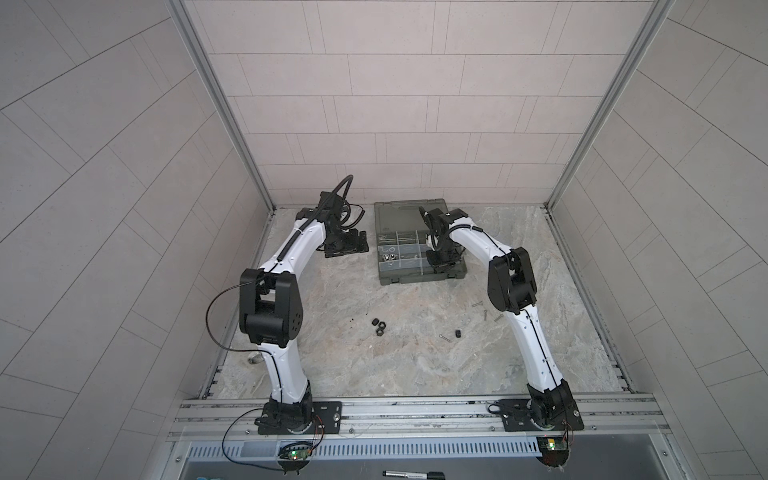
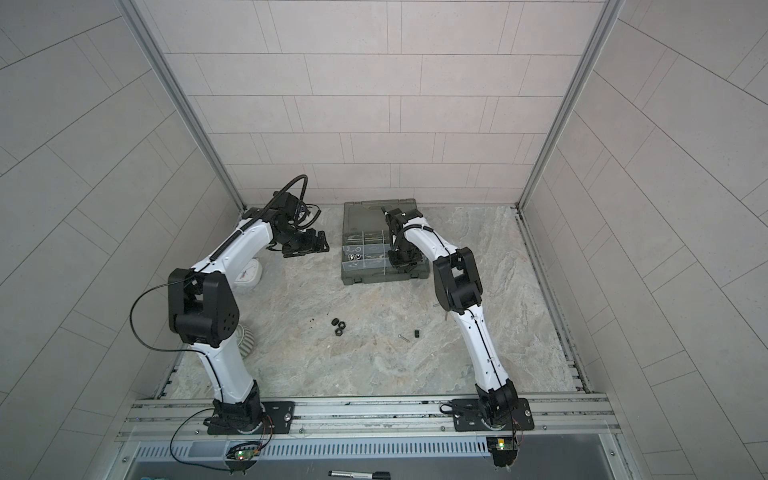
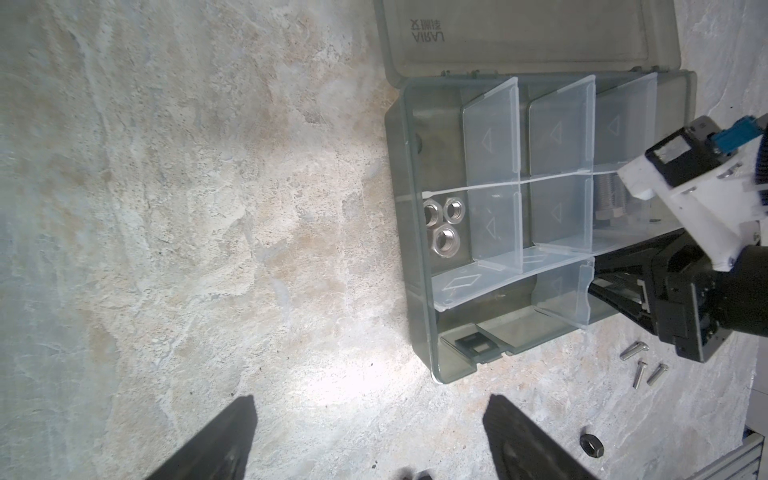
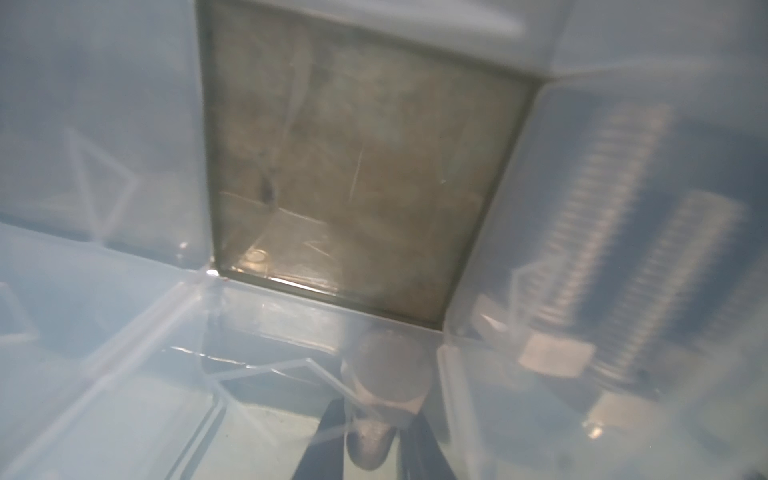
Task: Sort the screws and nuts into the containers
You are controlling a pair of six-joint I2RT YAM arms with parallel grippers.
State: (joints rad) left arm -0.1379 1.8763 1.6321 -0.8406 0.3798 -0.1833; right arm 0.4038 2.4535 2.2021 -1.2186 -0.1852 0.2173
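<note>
The grey-green organizer case (image 1: 386, 279) (image 2: 348, 277) (image 3: 400, 174) lies open at the back of the table. My right gripper (image 1: 442, 266) (image 2: 401, 266) (image 4: 376, 436) reaches down into its containers, shut on a blurred silver domed nut (image 4: 384, 374). Thick screws (image 4: 602, 208) (image 3: 609, 195) lie in the neighbouring compartment. Three silver nuts (image 1: 388, 257) (image 2: 353, 257) (image 3: 442, 224) sit in a left compartment. My left gripper (image 1: 353, 245) (image 2: 318, 245) (image 3: 370, 403) hovers open and empty left of the case. Black nuts (image 1: 379, 326) (image 2: 338, 326) and thin screws (image 1: 485, 311) (image 3: 642, 365) lie loose on the table.
A lone black nut (image 1: 458, 333) (image 2: 417, 333) and a thin screw (image 1: 444, 338) (image 2: 403, 338) lie mid-table. A white clock (image 2: 249, 274) and a ribbed mug (image 2: 245, 338) stand by the left arm. A black marker (image 1: 411, 473) lies beyond the front rail. Walls close three sides.
</note>
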